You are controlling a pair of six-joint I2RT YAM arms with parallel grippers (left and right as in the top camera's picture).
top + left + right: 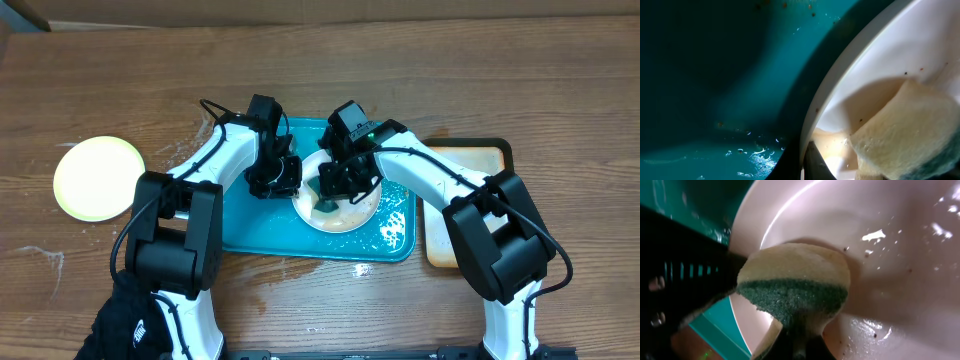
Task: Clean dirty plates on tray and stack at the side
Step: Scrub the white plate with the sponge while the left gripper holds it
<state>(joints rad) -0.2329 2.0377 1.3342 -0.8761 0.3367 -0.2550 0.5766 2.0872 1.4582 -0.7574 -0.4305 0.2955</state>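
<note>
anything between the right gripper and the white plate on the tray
Only the sponge that the right gripper is shut on. It rests on the inside of the white plate. Nothing else visible.

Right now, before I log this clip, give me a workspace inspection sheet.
Surface: wooden table, wet spots near its front.
Job's things: white plate on teal tray; yellow-green plate on table, left.
Clutter: cream tray right; black cloth front left.
Grippers: left gripper, fingers shut on white plate's rim; right gripper shut on sponge, on that plate.
Cables: black cable looped by left arm.
Surroundings: nothing seen.
</note>
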